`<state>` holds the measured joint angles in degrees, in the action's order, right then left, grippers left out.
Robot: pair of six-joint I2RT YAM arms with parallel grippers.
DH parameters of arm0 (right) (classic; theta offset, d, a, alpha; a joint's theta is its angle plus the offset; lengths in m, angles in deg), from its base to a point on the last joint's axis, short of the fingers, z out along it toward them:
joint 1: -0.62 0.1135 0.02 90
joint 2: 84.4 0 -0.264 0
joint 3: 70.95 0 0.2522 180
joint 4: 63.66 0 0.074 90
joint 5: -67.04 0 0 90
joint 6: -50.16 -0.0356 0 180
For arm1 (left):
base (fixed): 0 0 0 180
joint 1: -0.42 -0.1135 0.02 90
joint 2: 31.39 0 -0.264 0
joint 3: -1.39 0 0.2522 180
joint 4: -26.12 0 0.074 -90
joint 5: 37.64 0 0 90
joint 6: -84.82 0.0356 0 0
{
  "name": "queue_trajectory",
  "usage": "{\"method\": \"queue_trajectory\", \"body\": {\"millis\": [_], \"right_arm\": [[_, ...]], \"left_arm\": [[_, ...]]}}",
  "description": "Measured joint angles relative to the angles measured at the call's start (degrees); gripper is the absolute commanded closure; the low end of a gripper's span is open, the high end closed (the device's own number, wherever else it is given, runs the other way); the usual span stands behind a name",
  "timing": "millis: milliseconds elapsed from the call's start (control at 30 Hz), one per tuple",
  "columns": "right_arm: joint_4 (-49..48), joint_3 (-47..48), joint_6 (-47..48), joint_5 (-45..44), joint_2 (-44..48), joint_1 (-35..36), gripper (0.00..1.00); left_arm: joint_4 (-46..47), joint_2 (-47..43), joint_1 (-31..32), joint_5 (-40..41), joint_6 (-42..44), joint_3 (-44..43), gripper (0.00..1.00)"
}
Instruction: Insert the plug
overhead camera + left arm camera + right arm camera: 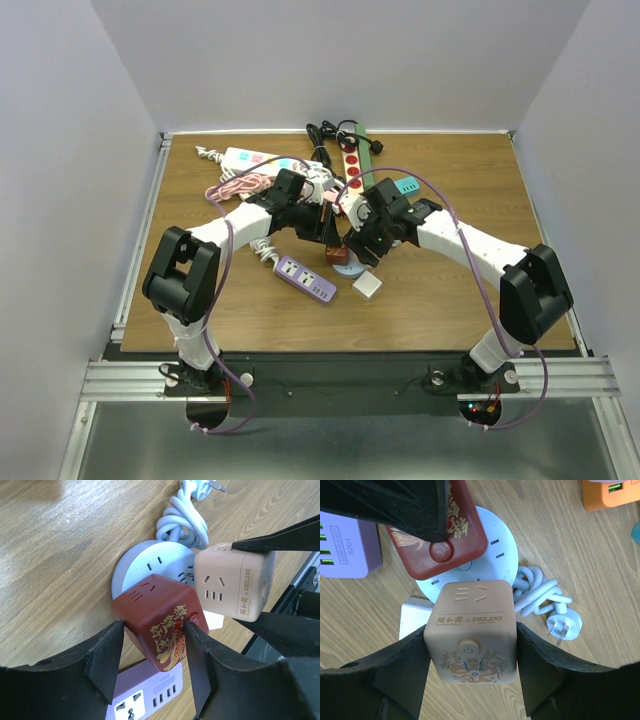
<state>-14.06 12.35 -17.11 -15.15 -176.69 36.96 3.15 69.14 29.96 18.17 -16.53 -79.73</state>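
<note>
1. Two cube sockets are in my grip over the middle of the table (pixel 450 300), one per arm, with my arms meeting from left and right
2. My left gripper (pixel 152 640) is clenched on the red cube (pixel 160 612), a finger on each of two opposite sides; gold lettering runs down the face toward my wrist camera
3. My right gripper (pixel 470 645) is clamped on the tan cube (pixel 472 625), both fingers pressed flat to its sides; a round button and a printed label face my wrist camera, and slots show on the next face
4. Both cubes sit just beside each other, the red one to the left, with a thin sliver of the round white socket (pixel 150 562) showing between them
5. That round socket lies flat on the wood under both cubes; I cannot tell whether either cube touches it
6. The plug (pixel 563 626) lies on the table just beside the round socket, prongs showing, at the end of a coiled white cable (pixel 535 590); neither gripper holds it
7. A purple strip (pixel 305 278) lies near and left of my grippers, and a white block (pixel 367 285) lies just near of them
8. Far across the table lie a white strip (pixel 248 157) and a strip with red buttons (pixel 352 165)
</note>
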Motion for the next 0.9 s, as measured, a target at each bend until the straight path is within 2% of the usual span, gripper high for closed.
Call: {"method": "queue_trajectory", "body": {"millis": [400, 900], "right_arm": [[-0.39, -0.66, -0.24, 4.48, 0.35, -0.44, 1.00], [-0.57, -0.66, -0.44, 5.60, -0.09, -0.79, 1.00]], "left_arm": [[-1.53, 1.51, -0.02, -0.11, 0.20, -2.29, 0.39], [-1.90, 3.72, -0.02, -0.26, 1.05, -5.29, 0.40]]}}
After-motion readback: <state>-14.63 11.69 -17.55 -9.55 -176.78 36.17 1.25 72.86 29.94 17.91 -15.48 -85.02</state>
